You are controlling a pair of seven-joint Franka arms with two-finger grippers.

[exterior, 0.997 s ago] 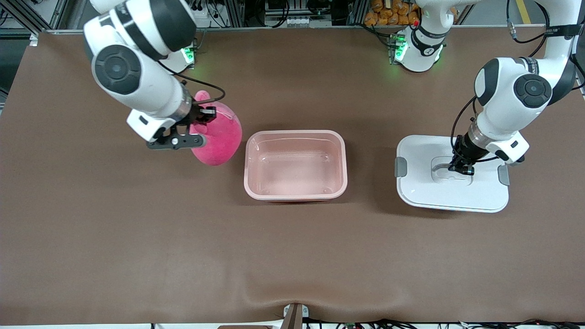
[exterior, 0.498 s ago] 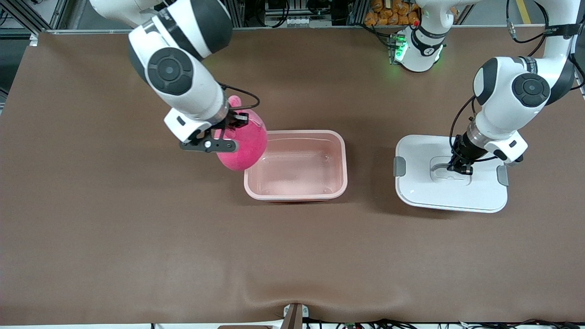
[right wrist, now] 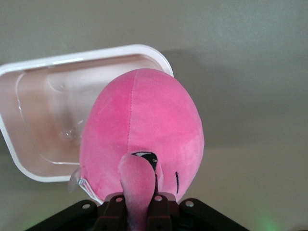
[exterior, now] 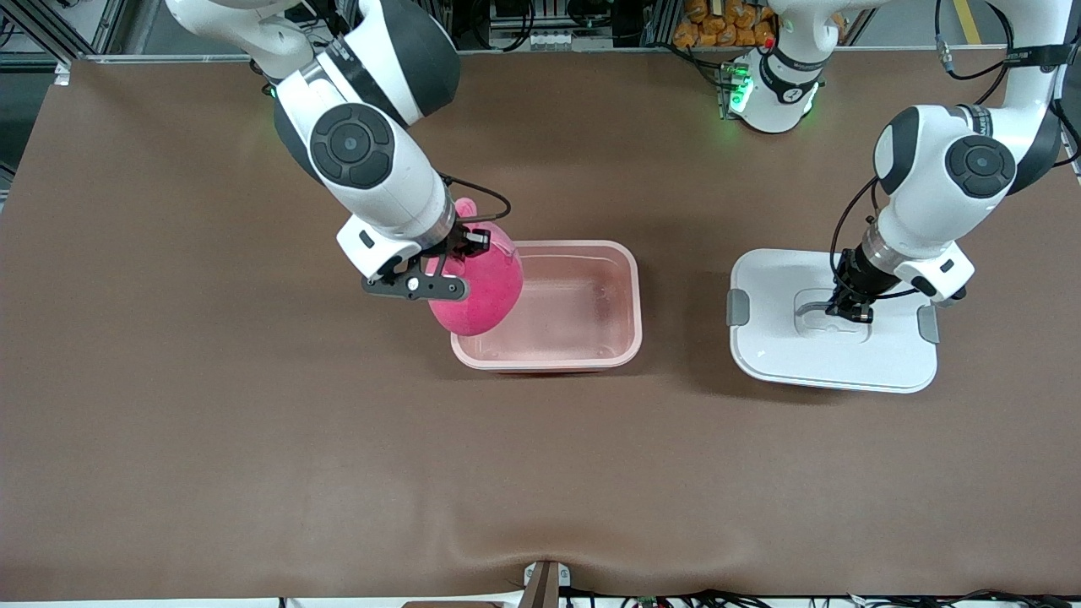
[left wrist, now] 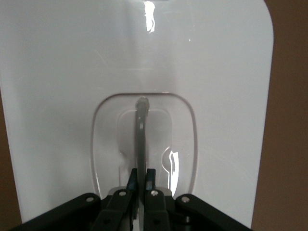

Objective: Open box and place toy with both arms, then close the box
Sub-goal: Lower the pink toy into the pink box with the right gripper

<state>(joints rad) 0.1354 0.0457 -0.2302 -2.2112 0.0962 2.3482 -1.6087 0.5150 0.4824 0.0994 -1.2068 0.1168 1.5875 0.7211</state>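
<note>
The open pink box [exterior: 583, 350] stands mid-table without its lid; it also shows in the right wrist view [right wrist: 33, 120]. My right gripper [exterior: 452, 253] is shut on an ear of the bright-pink plush toy [exterior: 477, 291], which hangs over the box's end toward the right arm. In the right wrist view my right gripper [right wrist: 138, 204] pinches the toy [right wrist: 144, 125]. The white lid [exterior: 785, 346] hangs above the table toward the left arm's end. My left gripper [exterior: 849, 311] is shut on the lid's grey centre handle [left wrist: 141, 130]; in the left wrist view my left gripper [left wrist: 141, 180] shows on the lid [left wrist: 62, 72].
The brown table cover [exterior: 253, 439] spreads all round the box and lid. The lid's grey side clips [exterior: 740, 307] stick out at its ends. Green-lit arm bases and cables [exterior: 735, 89] stand along the table's edge farthest from the front camera.
My right gripper has carried the toy from beside the box toward the left arm's end, and it now hangs over the box's end. The left gripper and lid have barely moved.
</note>
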